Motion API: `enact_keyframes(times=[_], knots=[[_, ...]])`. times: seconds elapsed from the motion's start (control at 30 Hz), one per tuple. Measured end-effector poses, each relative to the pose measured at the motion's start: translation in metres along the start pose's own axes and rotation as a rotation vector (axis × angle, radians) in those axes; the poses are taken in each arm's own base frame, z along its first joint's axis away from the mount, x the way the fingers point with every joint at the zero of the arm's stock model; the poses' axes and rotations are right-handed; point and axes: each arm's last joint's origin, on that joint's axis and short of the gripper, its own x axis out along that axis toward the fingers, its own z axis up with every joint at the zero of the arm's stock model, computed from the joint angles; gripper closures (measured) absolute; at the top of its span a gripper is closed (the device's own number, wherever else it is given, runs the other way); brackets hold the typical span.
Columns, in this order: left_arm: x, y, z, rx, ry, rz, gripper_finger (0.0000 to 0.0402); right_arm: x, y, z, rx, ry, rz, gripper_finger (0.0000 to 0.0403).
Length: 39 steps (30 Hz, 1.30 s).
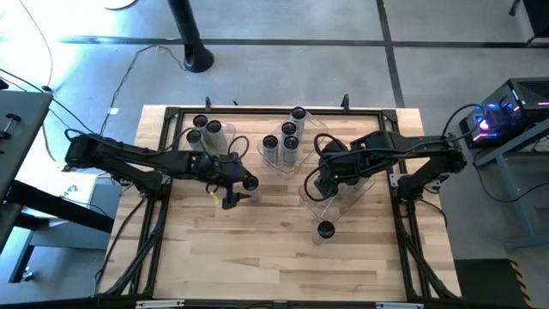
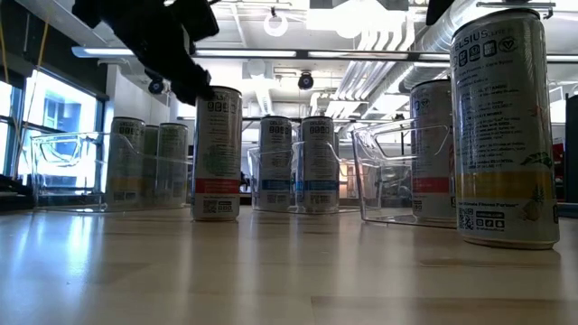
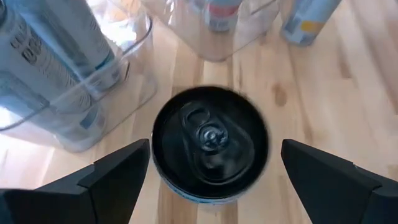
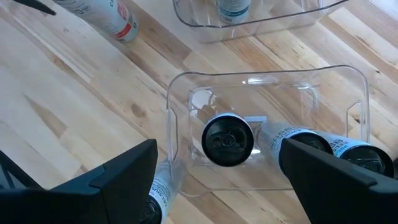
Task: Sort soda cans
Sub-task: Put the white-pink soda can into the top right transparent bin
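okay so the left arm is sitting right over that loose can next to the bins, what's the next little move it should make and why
Probably lower the left gripper straight down and close on the can. In the left wrist view its jaws stand open on either side of the can's dark top, roughly centred and not touching it. The can stands upright on the table, outside the bins, so it still needs sorting. The right gripper hangs open over another bin.

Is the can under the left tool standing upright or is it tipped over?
Upright. The left wrist view looks straight down on the can's round dark top, and in the low view it stands vertical on the table. The left tool is open around it.
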Motion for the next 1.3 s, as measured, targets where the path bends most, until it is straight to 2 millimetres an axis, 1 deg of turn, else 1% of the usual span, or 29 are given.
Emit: enact_keyframes(times=[0.13,0.27,0.33,0.4,0.43,0.53,0.6,0.7,0.77,0.9,1.03,1.13,1.3], knots=[[0.009,0.000,-0.003,0.001,0.030,0.019,0.0044,0.000,0.000,0.000,-0.002,0.001,0.000,0.0066],[0.013,0.000,0.000,0.000,0.005,0.021,0.0044,0.000,0.000,0.000,-0.002,0.000,-0.001,0.0066],[0.016,0.000,0.001,-0.001,-0.006,0.021,0.0051,0.000,0.000,0.000,-0.002,-0.003,-0.002,0.0066],[0.019,0.000,0.000,-0.007,-0.002,0.020,0.0072,0.000,0.000,0.000,-0.001,-0.006,-0.003,0.0066],[0.022,0.000,-0.001,-0.014,0.008,0.021,0.0089,0.000,0.000,0.000,0.002,-0.007,-0.004,0.0066],[0.025,0.000,-0.003,-0.027,0.033,0.023,0.0161,0.000,0.000,0.000,0.005,-0.009,-0.001,0.0066],[0.025,-0.001,-0.004,-0.030,0.038,0.015,0.0168,0.000,0.000,0.000,0.006,-0.010,-0.001,0.0066],[0.016,-0.001,-0.003,-0.044,0.044,-0.024,0.0168,0.000,0.001,0.000,0.006,-0.013,0.004,0.0066],[0.005,-0.003,0.007,-0.043,0.038,-0.067,0.0168,0.000,0.001,0.000,0.005,-0.016,0.007,0.0066],[-0.026,-0.003,0.047,0.020,-0.113,-0.085,0.0168,-0.009,0.005,-0.003,-0.019,-0.100,0.003,0.0066],[-0.040,-0.004,0.074,0.106,-0.238,-0.072,0.0168,-0.026,0.008,-0.005,-0.039,-0.232,0.000,0.0066],[-0.040,-0.002,0.089,0.158,-0.369,-0.052,0.0168,-0.042,0.007,-0.003,-0.006,-0.337,0.015,0.0066],[-0.015,-0.001,0.098,0.167,-0.448,-0.050,0.0168,-0.068,0.002,0.003,0.063,-0.476,0.053,0.0066]])
